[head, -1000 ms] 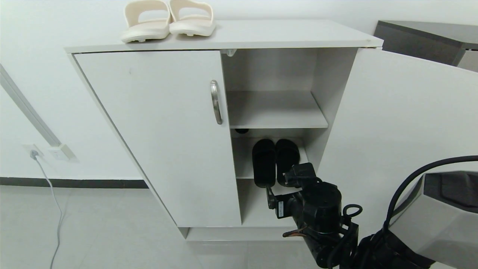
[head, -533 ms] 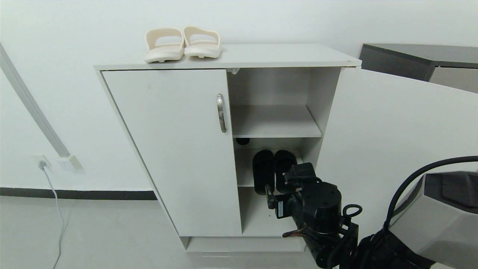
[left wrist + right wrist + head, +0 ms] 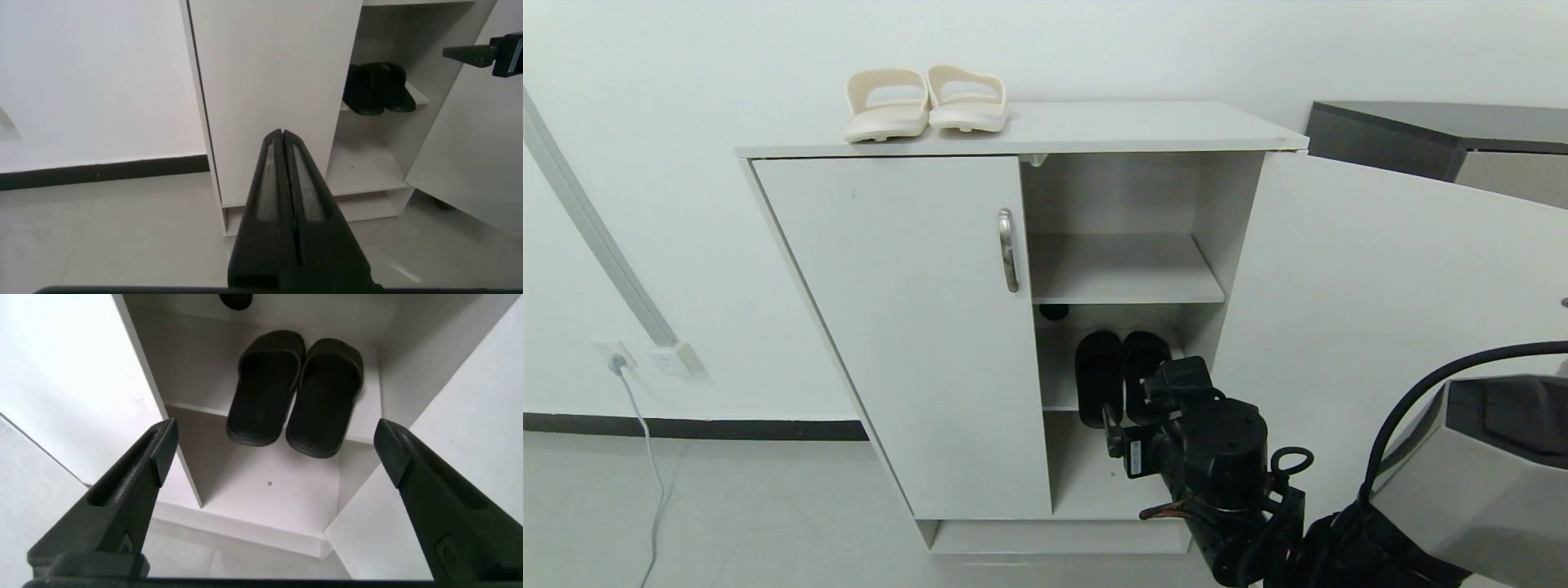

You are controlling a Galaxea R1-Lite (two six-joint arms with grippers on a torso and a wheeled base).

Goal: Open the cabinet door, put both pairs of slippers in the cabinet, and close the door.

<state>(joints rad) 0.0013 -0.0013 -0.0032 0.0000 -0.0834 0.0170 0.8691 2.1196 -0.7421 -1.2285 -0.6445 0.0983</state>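
Note:
A cream pair of slippers (image 3: 927, 102) lies on top of the white cabinet (image 3: 1143, 122), toward its left end. A black pair of slippers (image 3: 1119, 367) rests side by side on the middle shelf, with heels over the shelf's front edge (image 3: 294, 392). The right door (image 3: 1380, 327) is swung wide open, while the left door (image 3: 907, 327) is closed. My right gripper (image 3: 1139, 400) hangs open just in front of the black pair (image 3: 274, 437), holding nothing. My left gripper (image 3: 282, 163) is shut and empty, low and back from the closed door, pointing toward it.
A metal handle (image 3: 1008, 249) runs down the closed door's edge. The upper shelf (image 3: 1123, 278) and bottom compartment (image 3: 1094, 482) are bare. A dark grey unit (image 3: 1437, 139) stands behind the open door. A wall socket with a cable (image 3: 617, 359) is at the left.
The whole head picture has shifted: the cabinet now looks smaller and lower, so the camera has drawn back. Slippers, doors and the right gripper keep their places.

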